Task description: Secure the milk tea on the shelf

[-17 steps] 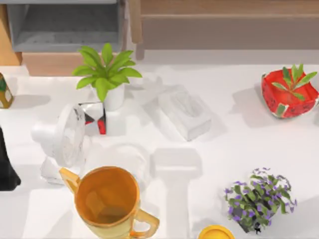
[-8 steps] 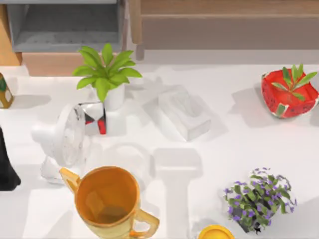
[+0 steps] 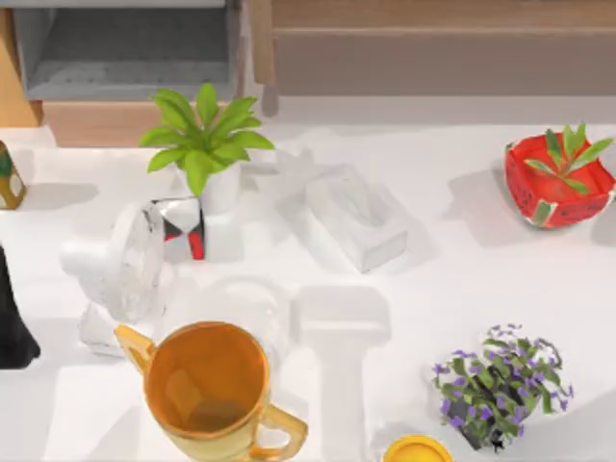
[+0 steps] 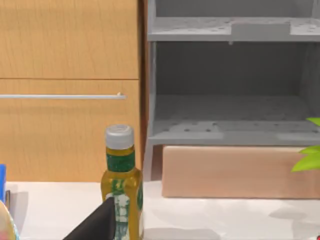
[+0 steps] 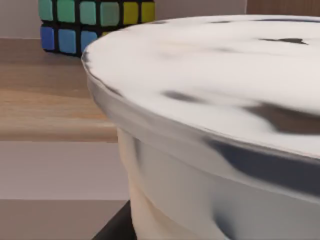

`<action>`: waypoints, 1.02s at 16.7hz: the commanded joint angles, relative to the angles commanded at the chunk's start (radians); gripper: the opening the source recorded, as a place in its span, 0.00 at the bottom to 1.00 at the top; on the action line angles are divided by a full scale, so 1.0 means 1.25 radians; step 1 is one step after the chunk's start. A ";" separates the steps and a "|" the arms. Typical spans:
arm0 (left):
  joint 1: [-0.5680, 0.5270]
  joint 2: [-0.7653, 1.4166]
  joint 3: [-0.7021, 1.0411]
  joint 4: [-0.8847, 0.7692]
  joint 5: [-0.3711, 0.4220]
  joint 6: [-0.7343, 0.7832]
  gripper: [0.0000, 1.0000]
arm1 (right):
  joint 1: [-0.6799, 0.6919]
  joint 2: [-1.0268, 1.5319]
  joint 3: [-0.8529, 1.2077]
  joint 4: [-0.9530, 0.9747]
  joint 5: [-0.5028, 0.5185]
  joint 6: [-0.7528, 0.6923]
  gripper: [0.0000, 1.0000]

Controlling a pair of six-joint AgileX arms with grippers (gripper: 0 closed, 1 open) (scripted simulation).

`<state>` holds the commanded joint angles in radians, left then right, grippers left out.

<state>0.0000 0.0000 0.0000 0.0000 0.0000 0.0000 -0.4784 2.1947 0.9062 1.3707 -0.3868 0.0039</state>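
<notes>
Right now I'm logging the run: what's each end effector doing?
Left end effector: facing the grey shelf beside an oil bottle; open or shut cannot be told.
Right end effector: close against the milk tea; grip cannot be told.

A big orange jug (image 3: 207, 390) stands at the front of the white bench (image 3: 443, 279), just beside a white fan (image 3: 125, 269). A tissue box (image 3: 356, 217) lies near the middle. A green plant (image 3: 204, 144) stands behind, a purple one (image 3: 500, 383) at the front right.
</notes>
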 joint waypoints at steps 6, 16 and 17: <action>0.000 0.000 0.000 0.000 0.000 0.000 1.00 | -0.035 -0.154 0.034 -0.167 0.027 -0.003 0.00; 0.000 0.000 0.000 0.000 0.000 0.000 1.00 | 0.079 -0.273 0.222 -0.548 0.061 -0.005 0.00; 0.000 0.000 0.000 0.000 0.000 0.000 1.00 | 0.092 -0.273 0.242 -0.578 0.064 -0.005 0.00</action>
<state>0.0000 0.0000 0.0000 0.0000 0.0000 0.0000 -0.3640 1.8532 1.2093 0.6477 -0.3066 -0.0027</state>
